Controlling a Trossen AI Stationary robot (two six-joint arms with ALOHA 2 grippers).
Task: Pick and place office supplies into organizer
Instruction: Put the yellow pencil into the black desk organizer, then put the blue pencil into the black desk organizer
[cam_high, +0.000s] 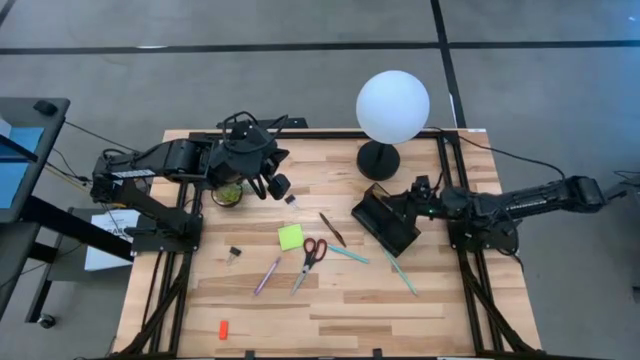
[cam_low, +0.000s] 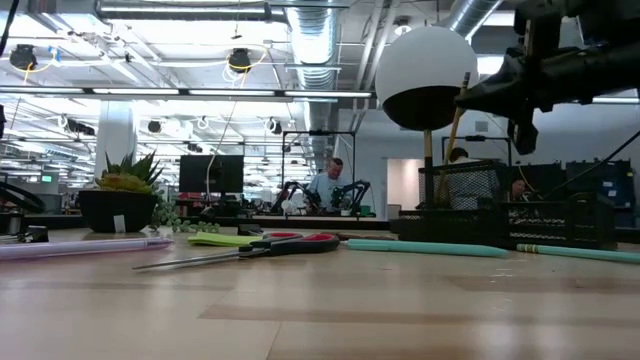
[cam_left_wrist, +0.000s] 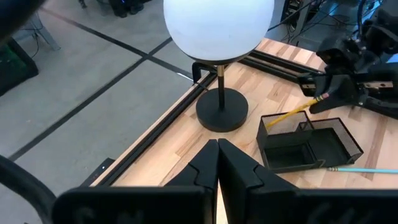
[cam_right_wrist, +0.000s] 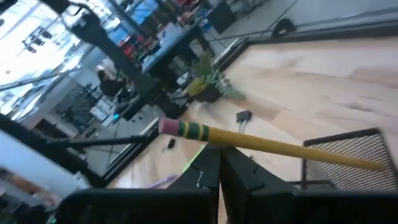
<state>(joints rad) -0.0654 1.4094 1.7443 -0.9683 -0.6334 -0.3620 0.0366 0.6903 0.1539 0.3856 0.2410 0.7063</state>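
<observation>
The right gripper (cam_high: 420, 192) hangs over the organizer (cam_high: 386, 222), fingers clenched; the yellow pencil (cam_left_wrist: 291, 112) seems to lean into a compartment, still gripped, though the view is poor. Lower it a touch and open, then rise straight up, clear of the lamp (cam_high: 392, 108) just behind. The left gripper (cam_high: 272, 185), fingers clenched on nothing, waits near the plant (cam_high: 229, 194); scissors (cam_high: 309, 258) and pens lie on open desk (cam_high: 400, 320).

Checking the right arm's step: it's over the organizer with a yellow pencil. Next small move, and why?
Probably lower it a touch, then open. The right gripper is shut on the yellow pencil, whose tip already dips into the organizer tall corner cup, leaning steeply. The left gripper waits shut near the plant.
</observation>
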